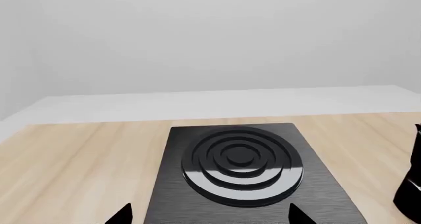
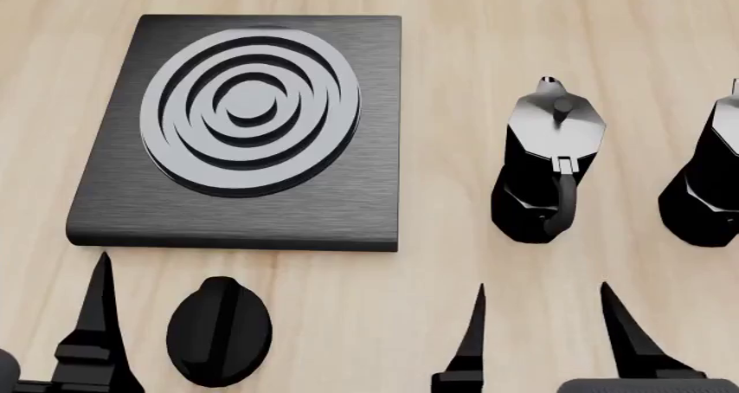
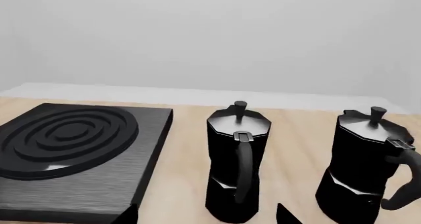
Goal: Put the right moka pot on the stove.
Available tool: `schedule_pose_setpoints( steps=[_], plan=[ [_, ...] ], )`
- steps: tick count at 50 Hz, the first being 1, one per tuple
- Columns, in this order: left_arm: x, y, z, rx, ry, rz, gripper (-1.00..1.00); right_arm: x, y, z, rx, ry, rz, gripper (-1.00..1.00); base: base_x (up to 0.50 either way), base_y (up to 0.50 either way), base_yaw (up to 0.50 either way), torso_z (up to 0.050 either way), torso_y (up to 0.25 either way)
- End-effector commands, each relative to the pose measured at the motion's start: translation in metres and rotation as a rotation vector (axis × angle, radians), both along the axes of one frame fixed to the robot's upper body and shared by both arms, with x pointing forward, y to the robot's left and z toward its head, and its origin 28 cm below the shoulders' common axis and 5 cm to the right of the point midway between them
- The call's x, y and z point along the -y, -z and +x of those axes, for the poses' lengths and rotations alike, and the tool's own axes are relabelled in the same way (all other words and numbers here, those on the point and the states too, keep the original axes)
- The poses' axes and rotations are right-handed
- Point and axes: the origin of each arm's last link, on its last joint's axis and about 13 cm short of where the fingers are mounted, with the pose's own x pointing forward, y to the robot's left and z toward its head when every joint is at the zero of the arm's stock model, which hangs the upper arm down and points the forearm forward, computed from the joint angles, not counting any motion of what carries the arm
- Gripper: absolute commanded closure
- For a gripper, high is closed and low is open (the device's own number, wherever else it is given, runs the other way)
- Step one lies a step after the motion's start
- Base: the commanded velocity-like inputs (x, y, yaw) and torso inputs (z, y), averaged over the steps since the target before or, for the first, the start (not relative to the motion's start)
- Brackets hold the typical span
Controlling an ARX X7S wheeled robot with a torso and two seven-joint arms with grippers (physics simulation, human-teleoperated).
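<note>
Pale wooden tabletop [image 2: 462, 263] spreads beneath your jaws: both pairs stand released, grasping nothing. Beyond your right gripper [image 2: 541, 324] stands the other moka pot [image 2: 549, 168]; the right moka pot [image 2: 707, 181] sits upright further right, well apart from the stove [image 2: 248, 125] ahead of your left gripper [image 1: 209, 215]

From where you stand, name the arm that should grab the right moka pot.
Right. The right gripper hangs open nearest the right moka pot; the left gripper faces the stove.

Second moka pot [image 2: 543, 172] between right moka pot [image 2: 707, 181] and stove [image 2: 248, 129].
</note>
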Motion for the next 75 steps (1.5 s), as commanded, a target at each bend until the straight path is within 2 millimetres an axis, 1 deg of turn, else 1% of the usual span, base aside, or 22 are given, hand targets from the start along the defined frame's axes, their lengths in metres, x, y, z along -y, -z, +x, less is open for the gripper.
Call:
schedule_pose_setpoints(
  steps=[1, 3, 5, 8, 12, 38, 42, 45, 46, 48, 55, 58, 63, 65, 67, 75],
  plan=[
    [0.0, 0.0, -0.001, 0.001, 0.001, -0.001, -1.0, 0.017, -0.006, -0.007, 0.032, 0.03, -0.012, -1.0, 0.0, 0.0, 0.0, 0.0, 0.0],
    [0.0, 0.001, -0.001, 0.003, 0.002, -0.001, -1.0, 0.021, -0.008, -0.009, 0.028, -0.002, 0.038, -1.0, 0.0, 0.0, 0.0, 0.0, 0.0],
    [0.0, 0.001, -0.001, 0.002, 0.001, -0.002, -1.0, 0.025, -0.01, -0.011, 0.04, 0.031, 0.001, -1.0, 0.0, 0.0, 0.0, 0.0, 0.0],
    [0.0, 0.001, -0.001, 0.002, 0.001, 0.0, -1.0, 0.03, -0.014, -0.012, 0.037, 0.029, 0.009, -1.0, 0.0, 0.0, 0.0, 0.0, 0.0],
    [0.0, 0.001, -0.001, 0.002, 0.003, 0.005, -1.0, 0.039, -0.013, -0.013, 0.038, 0.036, -0.016, -1.0, 0.0, 0.0, 0.0, 0.0, 0.0],
    [0.001, 0.001, -0.002, 0.005, 0.006, 0.01, -1.0, 0.081, -0.025, -0.015, 0.027, 0.111, 0.026, -1.0, 0.0, 0.0, 0.0, 0.0, 0.0],
    [0.001, 0.002, -0.002, 0.002, 0.008, 0.01, -1.0, 0.089, -0.023, -0.014, 0.016, 0.13, 0.029, -1.0, 0.0, 0.0, 0.0, 0.0, 0.0],
    [0.001, 0.002, -0.002, -0.001, 0.008, 0.012, -1.0, 0.091, -0.022, -0.014, 0.012, 0.129, 0.038, -1.0, 0.0, 0.0, 0.0, 0.0, 0.0],
    [0.001, 0.002, -0.003, 0.001, 0.009, 0.015, -1.0, 0.095, -0.016, -0.013, 0.013, 0.135, 0.028, -1.0, 0.0, 0.0, 0.0, 0.0, 0.0],
    [0.001, 0.002, -0.002, -0.001, 0.009, 0.019, -1.0, 0.098, -0.02, -0.012, 0.019, 0.139, 0.025, -1.0, 0.0, 0.0, 0.0, 0.0, 0.0],
    [0.002, 0.003, -0.004, 0.007, 0.005, 0.029, -1.0, 0.11, -0.024, -0.006, 0.002, 0.161, 0.049, -1.0, 0.0, 0.0, 0.0, 0.0, 0.0],
    [0.002, 0.003, -0.004, 0.007, 0.007, 0.035, -1.0, 0.114, -0.031, -0.004, 0.0, 0.147, 0.063, -1.0, 0.0, 0.0, 0.0, 0.0, 0.0],
    [0.002, 0.004, -0.004, 0.006, 0.005, 0.044, -1.0, 0.123, -0.036, 0.002, -0.006, 0.157, 0.058, -1.0, 0.0, 0.0, 0.0, 0.0, 0.0],
    [0.002, 0.003, -0.004, 0.003, 0.005, 0.044, -1.0, 0.126, -0.033, 0.004, -0.009, 0.153, 0.066, -1.0, 0.0, 0.0, 0.0, 0.0, 0.0],
    [0.002, 0.003, -0.004, 0.002, 0.001, 0.042, -1.0, 0.128, -0.037, 0.009, -0.029, 0.158, 0.034, -1.0, 0.0, 0.0, 0.0, 0.0, 0.0],
    [0.002, 0.003, -0.004, 0.002, 0.003, 0.038, -1.0, 0.136, -0.042, 0.018, -0.038, 0.188, 0.063, -1.0, 0.0, 0.0, 0.0, 0.0, 0.0]
  ],
)
